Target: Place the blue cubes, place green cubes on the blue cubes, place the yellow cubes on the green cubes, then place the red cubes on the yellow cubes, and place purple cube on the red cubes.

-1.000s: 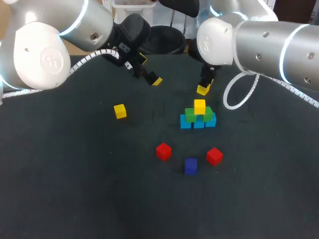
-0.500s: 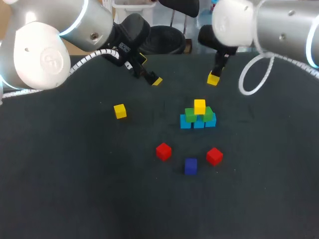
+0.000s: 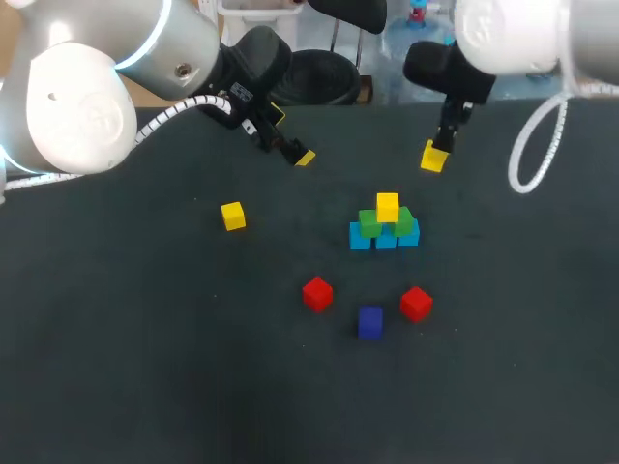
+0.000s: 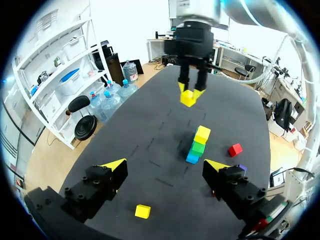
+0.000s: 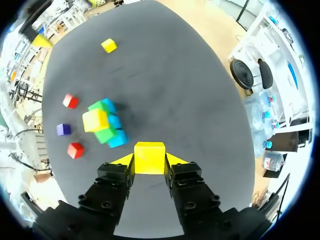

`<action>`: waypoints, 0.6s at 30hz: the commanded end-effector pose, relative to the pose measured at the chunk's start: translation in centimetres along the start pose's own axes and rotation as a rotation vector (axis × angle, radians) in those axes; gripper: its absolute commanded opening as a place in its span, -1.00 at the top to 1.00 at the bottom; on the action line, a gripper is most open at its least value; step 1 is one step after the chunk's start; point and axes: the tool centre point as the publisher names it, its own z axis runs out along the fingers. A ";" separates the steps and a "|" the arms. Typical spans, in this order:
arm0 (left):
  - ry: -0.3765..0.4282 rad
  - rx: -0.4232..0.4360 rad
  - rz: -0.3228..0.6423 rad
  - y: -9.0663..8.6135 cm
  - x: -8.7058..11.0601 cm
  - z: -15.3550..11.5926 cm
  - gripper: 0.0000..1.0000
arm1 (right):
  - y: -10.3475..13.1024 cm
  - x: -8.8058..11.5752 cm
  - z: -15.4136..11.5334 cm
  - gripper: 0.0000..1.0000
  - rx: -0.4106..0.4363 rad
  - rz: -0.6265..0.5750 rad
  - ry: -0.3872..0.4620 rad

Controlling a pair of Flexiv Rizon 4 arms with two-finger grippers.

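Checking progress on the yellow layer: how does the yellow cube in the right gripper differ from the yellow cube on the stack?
The held cube is clamped in the right gripper; the stacked cube has no gripper on it. The held cube hangs in the air, apart from the other cubes; the stacked cube rests on the green cubes. Both are yellow and look alike in size.

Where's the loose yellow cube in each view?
Head view: loose yellow cube left of the stack.
Left wrist view: cube under the left gripper, between its open fingers.
Right wrist view: cube far ahead of the right gripper, beyond the stack.
Shared landmark: the stack.
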 end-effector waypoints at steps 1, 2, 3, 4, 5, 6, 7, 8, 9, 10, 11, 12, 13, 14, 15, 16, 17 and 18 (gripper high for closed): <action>0.006 -0.002 -0.002 0.0 -0.2 0.1 -1.00 | 3.9 0.9 -0.3 1.00 0.159 -0.031 -0.047; 0.006 -0.002 -0.002 0.0 -0.2 0.1 -1.00 | 4.2 0.9 -0.2 1.00 0.169 -0.041 -0.036; 0.006 -0.002 -0.002 0.0 -0.2 0.1 -1.00 | 4.4 0.8 -0.1 1.00 0.176 -0.051 -0.028; 0.006 -0.002 -0.002 0.0 -0.2 0.1 -1.00 | 4.7 0.7 0.0 1.00 0.182 -0.065 -0.021; 0.006 -0.002 -0.002 0.0 -0.2 0.1 -1.00 | 5.0 0.6 0.0 1.00 0.186 -0.078 -0.013; 0.006 -0.002 -0.002 0.0 -0.2 0.1 -1.00 | 5.3 0.6 0.1 1.00 0.193 -0.090 -0.006; 0.006 -0.002 -0.002 0.0 -0.2 0.1 -1.00 | 5.5 0.5 0.0 1.00 0.199 -0.099 0.000; 0.006 -0.002 -0.002 0.0 -0.2 0.1 -1.00 | 5.7 0.5 0.0 1.00 0.205 -0.107 0.007; 0.006 -0.002 -0.002 0.0 -0.2 0.1 -1.00 | 5.9 0.4 0.1 1.00 0.214 -0.120 0.020; 0.006 -0.002 -0.002 0.0 -0.2 0.1 -1.00 | 6.1 0.4 0.1 1.00 0.224 -0.132 0.032; 0.006 -0.002 -0.002 0.0 -0.2 0.1 -1.00 | 6.3 0.4 0.2 1.00 0.230 -0.139 0.038; 0.006 -0.002 -0.002 0.0 -0.2 0.1 -1.00 | 6.5 0.4 0.2 1.00 0.231 -0.147 0.042; 0.006 -0.002 -0.002 0.0 -0.2 0.1 -1.00 | 6.7 0.4 0.3 1.00 0.232 -0.156 0.049; 0.006 -0.002 -0.002 0.0 -0.2 0.1 -1.00 | 6.8 0.4 0.3 1.00 0.239 -0.166 0.057; 0.006 -0.002 -0.002 0.0 -0.2 0.1 -1.00 | 7.0 0.4 0.4 1.00 0.242 -0.170 0.059; 0.006 -0.002 -0.002 0.0 -0.2 0.1 -1.00 | 7.1 0.3 0.4 1.00 0.241 -0.170 0.059; 0.006 -0.002 -0.002 0.0 -0.2 0.1 -1.00 | 7.3 0.3 0.4 1.00 0.239 -0.173 0.058; 0.006 -0.002 -0.002 0.0 -0.2 0.1 -1.00 | 7.4 0.2 0.5 1.00 0.239 -0.181 0.063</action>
